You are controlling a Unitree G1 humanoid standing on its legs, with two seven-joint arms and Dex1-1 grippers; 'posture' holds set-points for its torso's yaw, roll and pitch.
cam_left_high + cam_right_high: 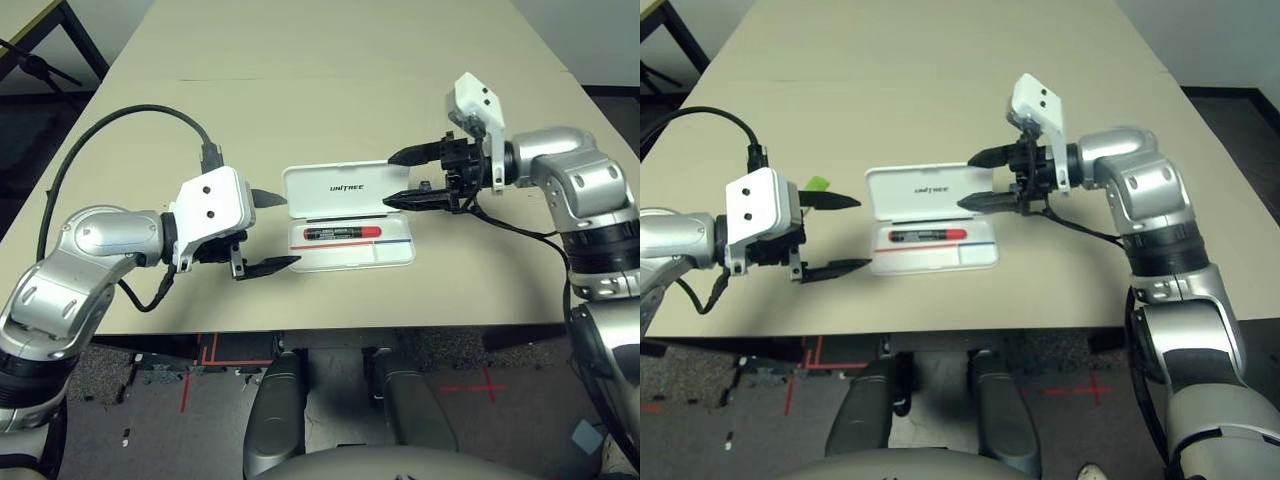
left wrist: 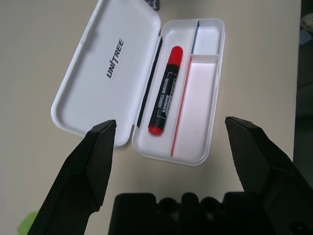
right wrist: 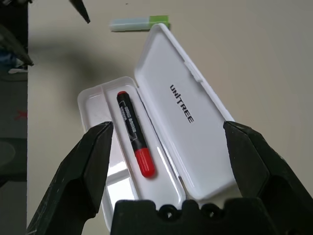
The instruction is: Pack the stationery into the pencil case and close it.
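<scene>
White pencil case (image 1: 347, 230) lies open, red marker (image 1: 342, 233) inside; left pincer (image 1: 268, 231) and right pincer (image 1: 404, 177) flank it, both released.

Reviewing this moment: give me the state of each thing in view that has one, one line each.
pencil case: open, lid tilted back.
red marker: lying inside the case, along the hinge side.
highlighter: on the table outside the case, cap on.
left gripper: open, empty.
right gripper: open, empty.
</scene>
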